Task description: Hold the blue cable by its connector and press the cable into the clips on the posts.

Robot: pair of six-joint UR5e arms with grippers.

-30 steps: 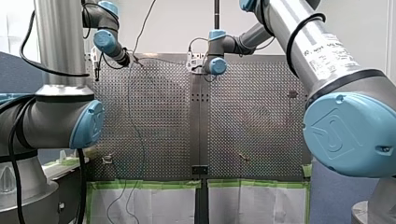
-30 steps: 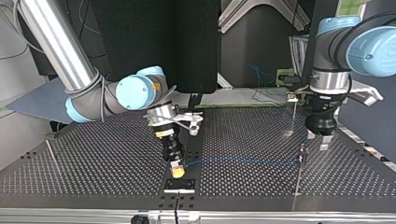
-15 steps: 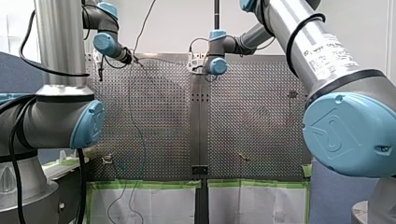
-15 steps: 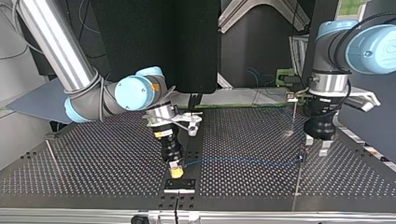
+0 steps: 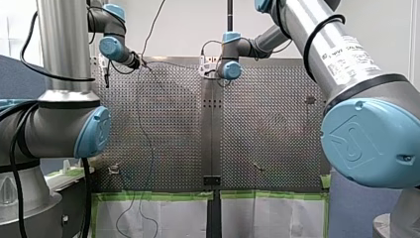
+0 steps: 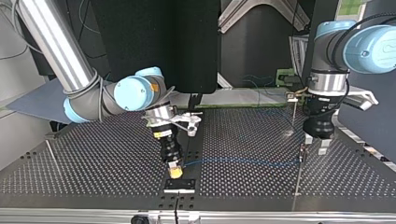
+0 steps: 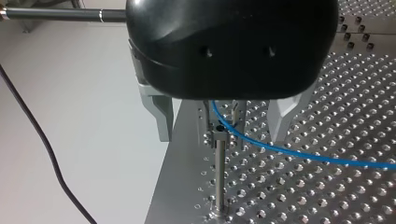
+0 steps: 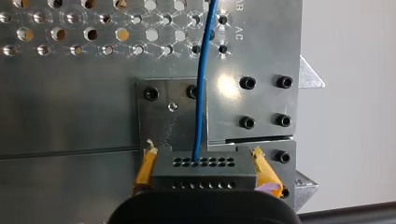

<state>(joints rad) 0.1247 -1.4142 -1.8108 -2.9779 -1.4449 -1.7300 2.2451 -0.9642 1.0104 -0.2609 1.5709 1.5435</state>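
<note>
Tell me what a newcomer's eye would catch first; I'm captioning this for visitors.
The blue cable is strung low over the table in the top view, from the centre to a thin post at the right. My right gripper is shut on its connector with yellow pads; my left gripper hangs open near the post's top.

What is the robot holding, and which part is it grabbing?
My right gripper grips the blue cable by its dark connector, pinched at both sides between yellow pads. My left gripper holds nothing: its fingers stand open near the post.
</note>
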